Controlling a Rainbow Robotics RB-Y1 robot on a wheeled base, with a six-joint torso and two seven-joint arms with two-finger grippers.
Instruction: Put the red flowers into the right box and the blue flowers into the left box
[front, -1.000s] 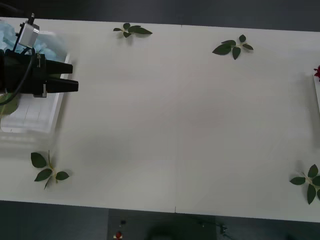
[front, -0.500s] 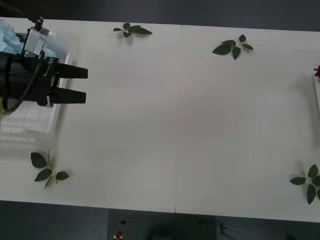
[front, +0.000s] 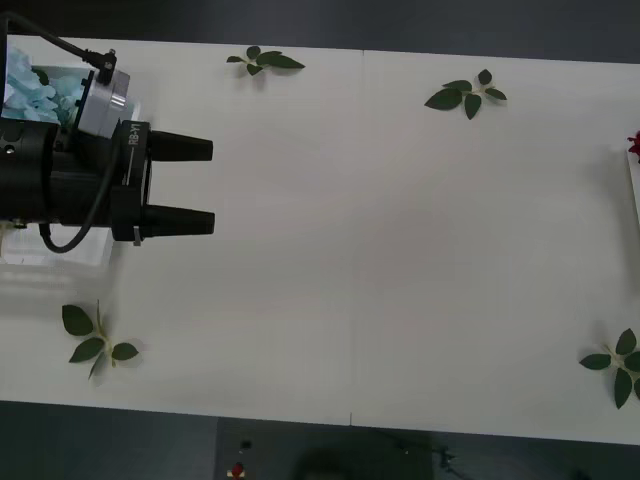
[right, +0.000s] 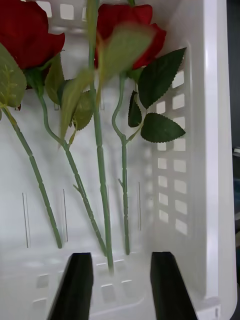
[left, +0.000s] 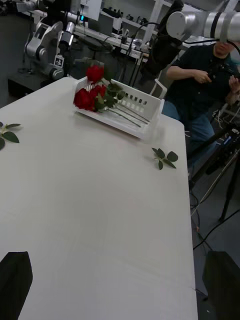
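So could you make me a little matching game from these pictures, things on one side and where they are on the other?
Things:
1. red flowers
2. blue flowers
3. left gripper
4. leaf sprigs

Places:
A. lying loose on the table
B. open above bare tabletop
C. in the left box
D. in the right box

Pairs: 1-D, 2-C, 3-B, 4-A

Deep-red roses, the red flowers (right: 125, 35), lying flat in the right box (right: 200, 165), a white slotted tray; blooms bunched at one end, thin green stems running side by side toward the other, dark serrated leaves spread between. Pale sky-blue fluffy heads, the blue flowers (front: 28, 85), resting in the left box (front: 85, 250) at the table's far left corner.
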